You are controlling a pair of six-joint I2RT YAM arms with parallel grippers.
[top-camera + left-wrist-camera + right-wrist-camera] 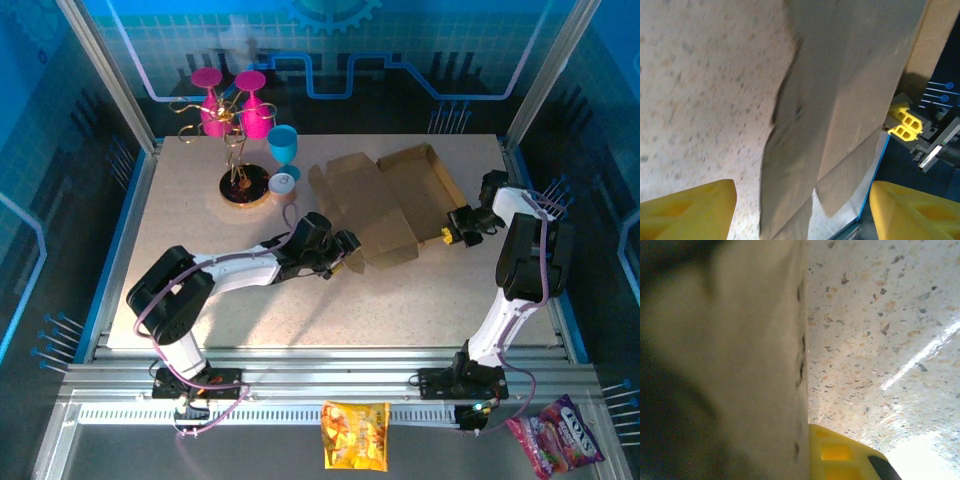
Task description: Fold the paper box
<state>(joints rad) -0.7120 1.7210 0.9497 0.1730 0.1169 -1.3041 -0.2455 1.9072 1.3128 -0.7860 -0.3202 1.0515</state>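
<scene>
Two arms are at the paper box [385, 200], which lies open on the counter [220, 290], right of centre toward the back and near the blue cup [284, 145]. The box is not closed. Its far right part has low walls standing, while the left panel and near flap lie mostly flat.

The left pincer [348, 248] is at the box's near-left corner, low over the counter. The left wrist view shows its yellow fingers [700, 210] spread wide with nothing held, and the cardboard lies ahead between them.

The right pincer [452, 230] is at the box's right edge with its tips close together on that edge. The right wrist view has cardboard flat against one finger [840, 452], so it looks clamped on the edge. The other finger is hidden.

Step, my read: mid-fold, with the right arm pinning the side and the left lining up on the near flap. The next move likely needs the left pincer to get under or onto that flap and swing it up along the crease. The right hold would stop the box sliding. Risk: the flap slips off and the box skids toward the cup.
</scene>
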